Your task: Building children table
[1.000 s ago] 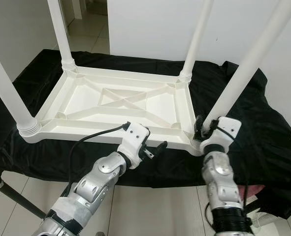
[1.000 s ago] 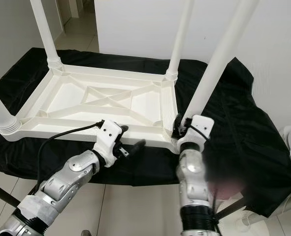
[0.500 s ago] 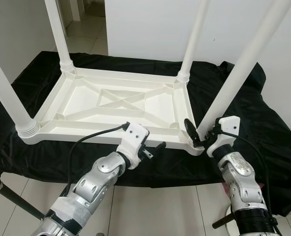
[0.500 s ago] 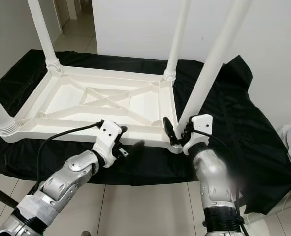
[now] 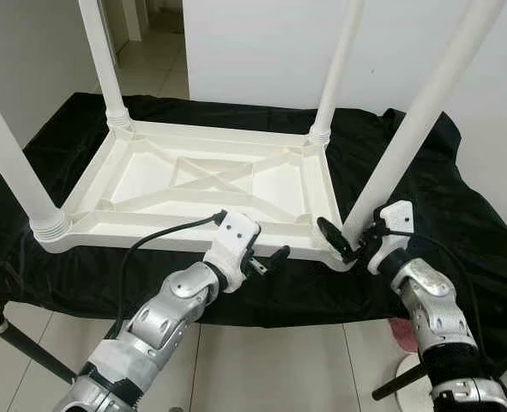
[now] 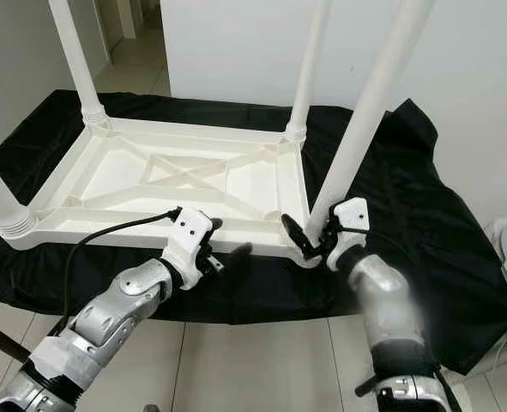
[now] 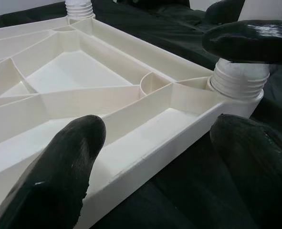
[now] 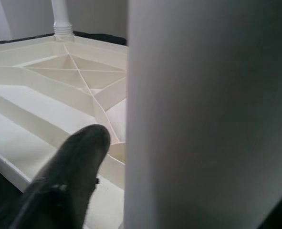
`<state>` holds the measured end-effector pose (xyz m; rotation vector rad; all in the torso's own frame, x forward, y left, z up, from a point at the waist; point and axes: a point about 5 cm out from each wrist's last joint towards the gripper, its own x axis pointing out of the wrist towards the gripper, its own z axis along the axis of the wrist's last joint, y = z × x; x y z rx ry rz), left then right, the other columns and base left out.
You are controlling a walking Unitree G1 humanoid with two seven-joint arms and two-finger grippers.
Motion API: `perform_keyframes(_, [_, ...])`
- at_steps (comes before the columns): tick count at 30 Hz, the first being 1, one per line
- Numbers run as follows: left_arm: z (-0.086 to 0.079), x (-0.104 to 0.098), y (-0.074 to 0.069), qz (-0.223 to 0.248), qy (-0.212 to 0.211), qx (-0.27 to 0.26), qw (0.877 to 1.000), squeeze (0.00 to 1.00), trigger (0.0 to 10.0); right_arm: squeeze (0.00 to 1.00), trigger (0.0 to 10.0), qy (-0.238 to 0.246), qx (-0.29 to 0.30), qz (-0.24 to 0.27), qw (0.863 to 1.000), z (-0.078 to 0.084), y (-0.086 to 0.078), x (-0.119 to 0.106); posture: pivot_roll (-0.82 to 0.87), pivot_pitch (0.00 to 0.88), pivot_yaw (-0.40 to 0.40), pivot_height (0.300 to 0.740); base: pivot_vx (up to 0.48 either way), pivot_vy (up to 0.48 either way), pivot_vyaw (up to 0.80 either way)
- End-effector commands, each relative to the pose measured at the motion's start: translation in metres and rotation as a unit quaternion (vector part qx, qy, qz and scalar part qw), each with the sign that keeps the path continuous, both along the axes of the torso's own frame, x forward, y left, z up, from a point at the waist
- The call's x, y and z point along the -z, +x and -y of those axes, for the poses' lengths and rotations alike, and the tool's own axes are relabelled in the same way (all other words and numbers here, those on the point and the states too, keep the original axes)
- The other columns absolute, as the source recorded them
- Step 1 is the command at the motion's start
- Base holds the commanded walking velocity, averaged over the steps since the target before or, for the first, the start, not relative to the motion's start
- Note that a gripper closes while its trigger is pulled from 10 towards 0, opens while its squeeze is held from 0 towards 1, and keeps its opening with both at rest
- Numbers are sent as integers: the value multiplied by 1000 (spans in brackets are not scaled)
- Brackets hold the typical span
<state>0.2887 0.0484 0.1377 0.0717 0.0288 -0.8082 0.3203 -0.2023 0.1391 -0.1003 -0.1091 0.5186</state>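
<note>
Upturned white children's table [image 5: 210, 184] lying top-down on a black cloth [image 5: 459, 223] draped over the bench, four legs up. Right gripper [image 5: 354, 243] at the near right corner, fingers spread around the base of the near right leg [image 5: 407, 146], one finger [image 8: 78, 157] inside the frame; not closed on it. Left gripper [image 5: 266, 260] just off the near edge, fingers [image 7: 59, 171] apart, holding nothing.

Risks, as judged: leg cross-threaded or left loose if twisted off-axis; table sliding on the slick cloth toward the near edge if pushed sideways.

Against the frame one second earlier: right forearm swung outward from upright, inner finger now splayed off the leg; left gripper unmoved.
</note>
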Motion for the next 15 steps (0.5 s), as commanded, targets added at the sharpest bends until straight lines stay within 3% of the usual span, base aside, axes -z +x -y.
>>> perform_keyframes(1, [6,-4,-7,0,1,90,996,0,10000,0,0,-2,6,3,1000,7,2,-1,3,0,-27,740,0,0,0])
perform_keyframes(12, [6,-4,-10,-6,-2,87,996,0,10000,0,0,17,15,-8,1000,11,-6,9,0,0,-32,740,0,0,0])
perform_keyframes(13, [6,-3,-10,-7,-2,88,996,0,10000,0,10000,21,26,-10,999,11,-6,9,-3,1,-30,740,0,0,0])
perform_keyframes(15, [6,-3,-10,-7,-2,88,996,0,10000,0,10000,24,33,-11,999,12,-6,10,-3,2,-29,740,0,0,0])
